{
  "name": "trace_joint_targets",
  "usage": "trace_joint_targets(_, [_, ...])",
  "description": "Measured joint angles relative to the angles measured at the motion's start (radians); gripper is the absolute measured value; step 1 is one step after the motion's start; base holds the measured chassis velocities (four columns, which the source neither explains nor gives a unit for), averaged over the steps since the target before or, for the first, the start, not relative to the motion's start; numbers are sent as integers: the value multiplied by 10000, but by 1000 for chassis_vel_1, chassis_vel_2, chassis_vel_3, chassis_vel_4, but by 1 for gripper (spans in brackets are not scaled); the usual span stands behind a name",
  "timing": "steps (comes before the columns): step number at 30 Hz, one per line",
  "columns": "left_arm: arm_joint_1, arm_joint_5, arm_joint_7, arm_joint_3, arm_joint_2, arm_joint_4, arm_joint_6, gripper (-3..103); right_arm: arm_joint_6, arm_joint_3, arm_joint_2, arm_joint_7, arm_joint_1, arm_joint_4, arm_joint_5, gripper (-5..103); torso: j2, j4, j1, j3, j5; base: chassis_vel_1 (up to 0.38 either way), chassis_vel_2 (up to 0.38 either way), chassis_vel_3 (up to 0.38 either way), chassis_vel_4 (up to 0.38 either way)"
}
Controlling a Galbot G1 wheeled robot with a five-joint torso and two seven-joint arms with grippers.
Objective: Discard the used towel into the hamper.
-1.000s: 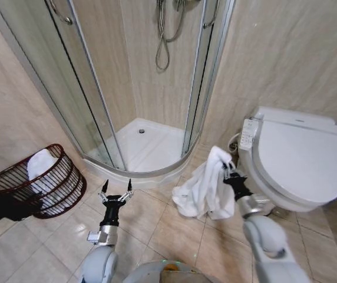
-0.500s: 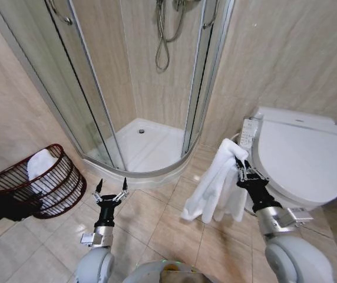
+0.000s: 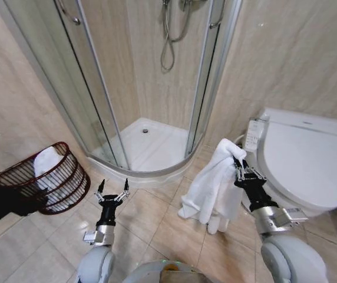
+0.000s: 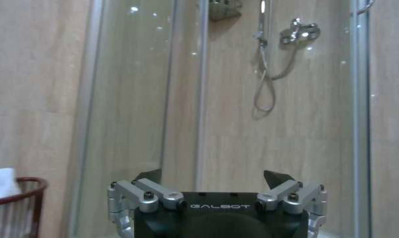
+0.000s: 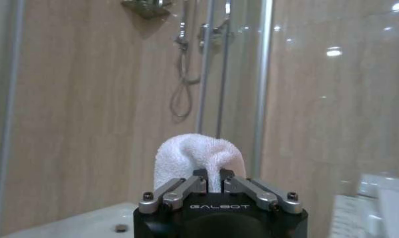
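Observation:
My right gripper (image 3: 240,171) is shut on a white towel (image 3: 212,187), which hangs off it in folds above the floor tiles beside the toilet. In the right wrist view the towel (image 5: 197,161) bulges up between the closed fingers of that gripper (image 5: 213,174). The hamper (image 3: 50,177), a dark reddish-brown open-weave basket, stands tilted against the left wall with another white towel (image 3: 46,160) inside; its rim (image 4: 24,191) also appears in the left wrist view. My left gripper (image 3: 112,186) is held about level and open with nothing in it, between the hamper and the hanging towel.
A glass corner shower (image 3: 145,135) with a raised white tray fills the middle background. A white toilet (image 3: 307,162) with a side control panel stands at the right. A dark object (image 3: 3,203) intrudes at the left edge near the hamper. Tiled floor lies in front.
The camera view has shifted a little. My right gripper has lifted the towel off the floor and holds it slightly higher and closer; the left gripper stays open and nearly in place.

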Motion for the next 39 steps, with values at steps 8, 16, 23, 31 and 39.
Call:
trace_joint_targets(8, [34,110,26,20,-50,2,-9,100,32,-110,13,-98,29,-19,-82,9,0,0,0,0,0,88,89,88,90])
trace_joint_targets(16, [9,197,55,80,-74,-14,-4,100,100,-158,99,-257,-11,-24,-173,9,0,0,0,0,1,115,112,116,114])
trace_joint_targets(23, [12,235,129,16,-79,-42,12,100,156,-308,203,-527,-81,-31,-349,9,0,0,0,0,0,136,133,132,124])
trace_joint_targets(31, [37,208,150,-113,-103,-186,30,100,68,-302,59,-623,2,-37,-241,9,0,-1,1,0,1,132,118,126,114])
trace_joint_targets(39, [37,299,158,-68,-218,-140,31,100,74,-281,78,-611,36,-38,-211,9,0,0,1,0,0,125,127,123,118])
